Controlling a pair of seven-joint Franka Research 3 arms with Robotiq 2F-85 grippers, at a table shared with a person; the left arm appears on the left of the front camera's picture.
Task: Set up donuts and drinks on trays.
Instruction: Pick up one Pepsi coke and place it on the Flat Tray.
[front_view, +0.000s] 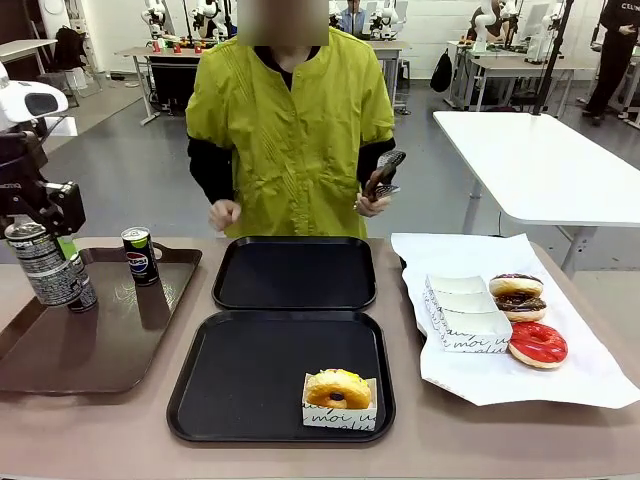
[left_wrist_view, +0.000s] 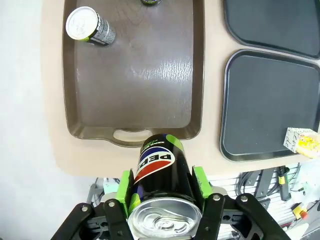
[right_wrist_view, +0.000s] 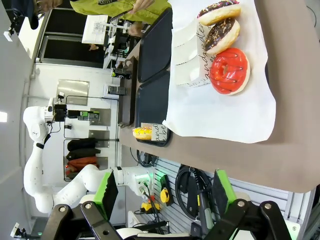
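Left gripper (left_wrist_view: 162, 185) clamped on upright can (left_wrist_view: 161, 165) above brown tray (left_wrist_view: 130, 95); near black tray (front_view: 250, 370) lies to my right, left arm nearest; right gripper (right_wrist_view: 165, 185) fingers apart, empty

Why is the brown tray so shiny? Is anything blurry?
Left wrist view: light glares white off the brown plastic tray; the slim dark can clamped in the left gripper is sharp. Front view: that tray mirrors a second upright dark can. Right wrist view: picture rolled sideways, the red glazed ring donut glints.
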